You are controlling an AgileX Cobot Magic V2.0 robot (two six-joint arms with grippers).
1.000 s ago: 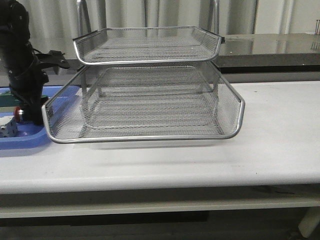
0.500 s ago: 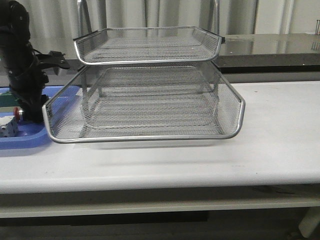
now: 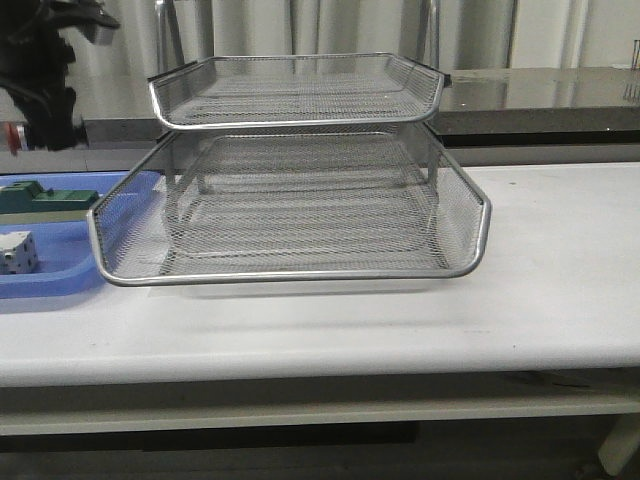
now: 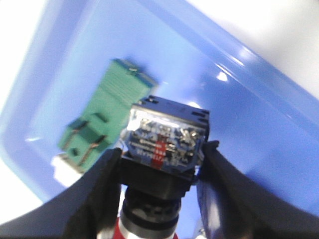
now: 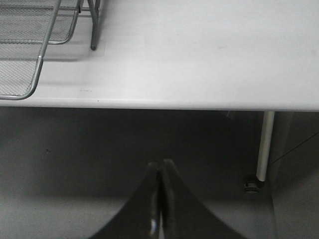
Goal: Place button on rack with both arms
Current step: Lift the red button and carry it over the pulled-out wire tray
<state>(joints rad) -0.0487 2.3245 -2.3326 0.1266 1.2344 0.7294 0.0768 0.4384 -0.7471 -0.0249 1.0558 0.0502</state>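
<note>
Up went the left gripper (image 4: 162, 199) since a second ago: it had been low over the blue tray (image 3: 60, 280) and was now raised well above it, at the upper left edge of the front view. Its fingers (image 4: 99, 194) were clamped on the button (image 4: 164, 144), black cylindrical body pinched between them, red cap toward the wrist, the glossy blue rear block pointing away. Beneath the gripper lay the smooth blue plastic tray, with the ribbed green block (image 4: 107, 117) resting in it just beside the held button's line of sight, and a white cube (image 3: 15, 252) near the tray's front rim. Off to the gripper's side stood the rack (image 3: 290, 200), silver wire mesh in rounded metal rims, its upper tier set back above a wider lower tray; open air lay between gripper and rack. The right gripper (image 5: 160, 199) hung above and out past the white counter (image 5: 199, 55) edge, fingers pressed together on nothing.
</note>
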